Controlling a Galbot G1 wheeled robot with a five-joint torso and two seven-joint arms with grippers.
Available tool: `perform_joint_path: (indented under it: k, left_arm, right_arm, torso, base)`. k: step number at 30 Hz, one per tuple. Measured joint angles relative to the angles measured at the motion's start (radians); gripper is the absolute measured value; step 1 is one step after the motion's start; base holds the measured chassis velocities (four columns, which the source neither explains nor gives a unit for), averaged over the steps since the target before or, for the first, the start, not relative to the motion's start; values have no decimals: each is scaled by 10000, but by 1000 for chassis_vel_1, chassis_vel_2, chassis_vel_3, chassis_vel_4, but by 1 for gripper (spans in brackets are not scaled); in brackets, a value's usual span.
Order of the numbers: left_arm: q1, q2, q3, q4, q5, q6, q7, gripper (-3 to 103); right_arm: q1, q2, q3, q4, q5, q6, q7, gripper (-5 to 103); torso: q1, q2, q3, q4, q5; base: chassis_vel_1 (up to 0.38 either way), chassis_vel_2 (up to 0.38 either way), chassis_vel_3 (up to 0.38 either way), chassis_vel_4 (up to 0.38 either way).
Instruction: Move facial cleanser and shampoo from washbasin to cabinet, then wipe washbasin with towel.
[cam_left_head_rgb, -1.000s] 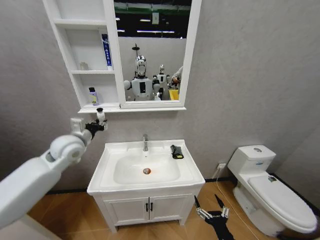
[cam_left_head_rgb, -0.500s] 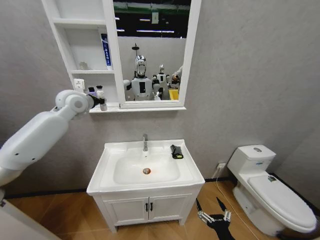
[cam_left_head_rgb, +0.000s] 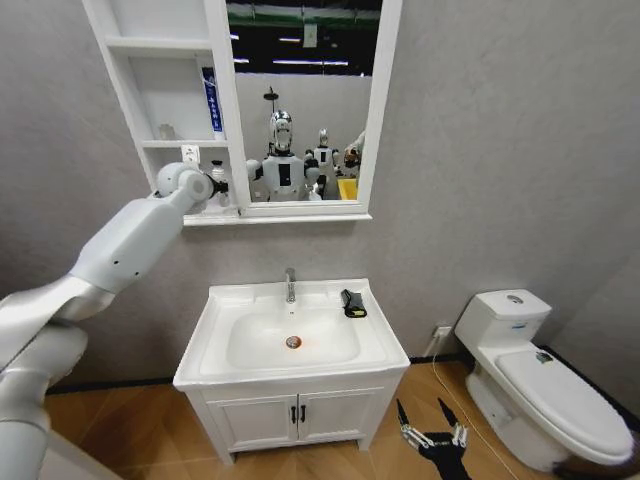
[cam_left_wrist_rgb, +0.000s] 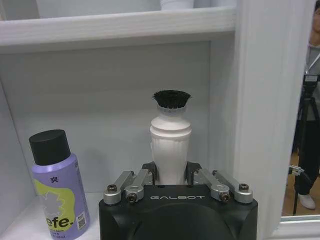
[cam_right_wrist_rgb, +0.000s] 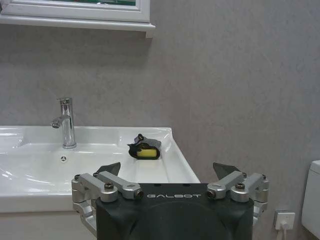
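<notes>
My left gripper (cam_left_head_rgb: 216, 186) reaches into the bottom compartment of the cabinet (cam_left_head_rgb: 150, 148). It is shut on a white facial cleanser bottle (cam_left_wrist_rgb: 171, 141) with a black brush top, held upright; its base is hidden behind the gripper (cam_left_wrist_rgb: 171, 172). Beside it on the shelf stands the purple shampoo bottle (cam_left_wrist_rgb: 56, 186) with a black cap. The black towel (cam_left_head_rgb: 353, 303) with a yellow patch lies on the washbasin (cam_left_head_rgb: 203, 352) rim, right of the tap (cam_left_head_rgb: 291, 285). My right gripper (cam_left_head_rgb: 432, 427) hangs open low in front of the basin's right corner, and the towel (cam_right_wrist_rgb: 145, 149) shows beyond its fingers (cam_right_wrist_rgb: 109, 168).
A mirror (cam_left_head_rgb: 300, 100) fills the cabinet's right part. A blue tube (cam_left_head_rgb: 212, 100) stands on the middle shelf. A white toilet (cam_left_head_rgb: 545, 385) stands to the right. Below the basin is a two-door cupboard (cam_left_head_rgb: 295, 415) with black handles. A wall socket (cam_right_wrist_rgb: 283, 219) sits low.
My left arm has risen from below the cabinet and swung right, carrying the white bottle into the bottom shelf compartment next to the purple bottle. The right gripper has barely moved.
</notes>
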Motion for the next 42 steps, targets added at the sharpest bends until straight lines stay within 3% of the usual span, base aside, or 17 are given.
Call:
perform_joint_path:
  k: [4, 9, 12, 16, 18, 22, 25, 26, 30, 35, 37, 38, 41, 42]
  left_arm:
    - [72, -225, -151, 478, 249, -88, 142, 30]
    - [173, -308, -351, 595, -97, -115, 68, 29]
    - [315, -143, -360, 518, 201, -51, 195, 45]
    - [401, 13, -380, 350, 215, -46, 199, 56]
    - [645, 367, -458, -107, 162, -38, 184, 66]
    - [1140, 972, -757, -972, 48, -241, 331, 77]
    - [2342, 2006, -1828, -2573, -20, -1197, 1206, 93]
    - [2342, 2006, -1828, -2573, -20, -1197, 1206, 93]
    - [4375, 3481, -3196, -4356, 250, -1848, 1985, 100]
    - [5997, 4407, -4281, -5944, 163, -2314, 2044, 100]
    - [7694, 4923, -5274, -7423, 155, -2794, 1750, 100]
    - [7694, 4923, -5274, -7423, 155, -2794, 1750, 100]
    - [10779, 4962, -7451, -8899, 774, -3125, 1440, 100]
    - [10779, 4962, -7451, -8899, 774, -3125, 1440, 100]
  right_arm:
    - [-22, -39, 75, -30, 49, 14, 1, 100]
    - [-8, -59, 113, -27, 85, 3, 1, 100]
    - [48, -58, 87, -18, 59, -57, 1, 100]
    - [81, -53, 66, 18, 41, -122, 1, 100]
    - [109, -49, 41, 81, 19, -177, 2, 100]
    - [114, -48, 38, 99, 16, -189, 6, 100]
    - [122, -33, 6, 104, 174, -190, 44, 100]
    - [122, -33, 6, 104, 174, -190, 44, 100]
    - [170, -44, -4, 172, 233, -227, 96, 100]
    - [185, -37, -64, 233, 128, -288, 102, 100]
    - [138, 2, -72, 295, 57, -317, 134, 100]
    - [138, 2, -72, 295, 57, -317, 134, 100]
    - [16, 55, 20, 310, 40, -267, 204, 100]
    - [16, 55, 20, 310, 40, -267, 204, 100]
  torso:
    - [-1, 0, 0, 0, 0]
    - [-2, 1, -3, -2, 5]
    - [-1, 1, -1, 0, -3]
    - [-2, 2, -1, -1, 2]
    - [-2, 1, -1, -3, -1]
    - [-2, 2, -1, -1, 1]
    - [-2, 2, -2, -4, 4]
    - [-2, 2, -2, -4, 4]
    - [-3, 1, -2, 7, -9]
    - [-3, 2, -3, 3, 1]
    - [-3, 3, -4, 1, 4]
    - [-3, 3, -4, 1, 4]
    - [-3, 3, -3, -6, 3]
    - [-3, 3, -3, -6, 3]
  base:
    - [0, 0, 0, 0]
    - [0, 0, 0, 0]
    - [0, 0, 0, 0]
    - [0, 0, 0, 0]
    - [0, 0, 0, 0]
    - [0, 0, 0, 0]
    - [0, 0, 0, 0]
    - [0, 0, 0, 0]
    - [0, 0, 0, 0]
    - [0, 0, 0, 0]
    - [0, 0, 0, 0]
    - [0, 0, 0, 0]
    - [0, 0, 0, 0]
    - [0, 0, 0, 0]
